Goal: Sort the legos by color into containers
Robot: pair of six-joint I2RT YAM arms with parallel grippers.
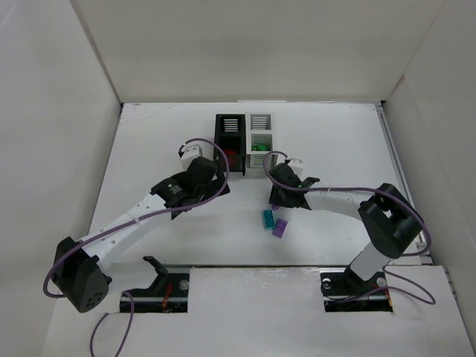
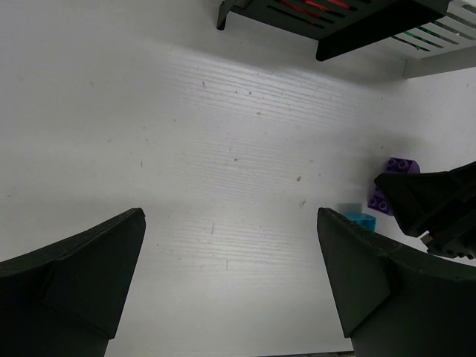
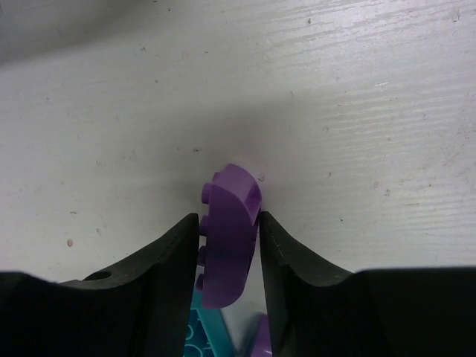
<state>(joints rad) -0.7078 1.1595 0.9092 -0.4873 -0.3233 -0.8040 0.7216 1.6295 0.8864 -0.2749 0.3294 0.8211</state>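
Note:
My right gripper is shut on a purple lego with a curved top, held low over the white table. A teal lego and another purple one lie just in front of it. From above, my right gripper is just below the white container, with the teal lego and purple lego loose below it. My left gripper is open and empty beside the black container, over bare table.
The black container holds a red piece and the white one a green piece. In the left wrist view the container bases are at the top and my right gripper is at the right. White walls enclose the table.

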